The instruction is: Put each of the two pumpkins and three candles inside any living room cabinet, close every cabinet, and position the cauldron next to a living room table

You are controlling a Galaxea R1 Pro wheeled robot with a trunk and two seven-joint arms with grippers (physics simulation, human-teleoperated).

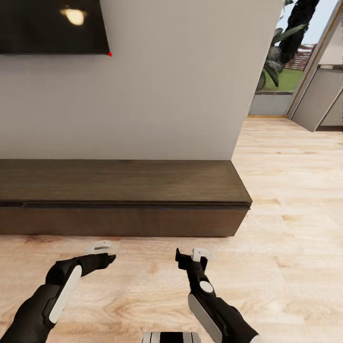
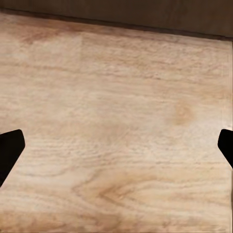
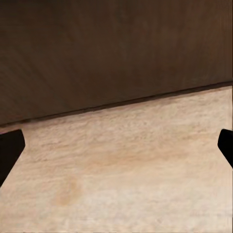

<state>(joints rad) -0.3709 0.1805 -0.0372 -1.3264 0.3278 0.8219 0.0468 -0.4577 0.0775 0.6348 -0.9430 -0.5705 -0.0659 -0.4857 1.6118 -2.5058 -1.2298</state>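
- Head camera first: I see the cabinet (image 1: 119, 200) standing along the pale wall (image 1: 166, 85), long, low and dark brown, with its fronts shut flush. Its right end stops where the wooden floor (image 1: 286, 214) goes on toward a window with plants. A dark TV screen (image 1: 52, 26) hangs on the wall above the cabinet's left part.
- Both my arms are held low in front of the cabinet, above the floor and apart from it. The left gripper (image 1: 105, 255) points toward the right, and the right gripper (image 1: 190, 255) points forward to the cabinet. From this view I cannot tell how wide their fingers are.
- Left wrist camera: the two black fingertips (image 2: 10, 148) stand far apart at both edges, so this pincer is open with nothing between. Below it is floor (image 2: 116, 136), and the cabinet base (image 2: 145, 14) is near.
- Right wrist camera: the fingertips (image 3: 10, 148) are also wide apart, open and empty. The cabinet front (image 3: 107, 53) meets the floor (image 3: 126, 174) just ahead.
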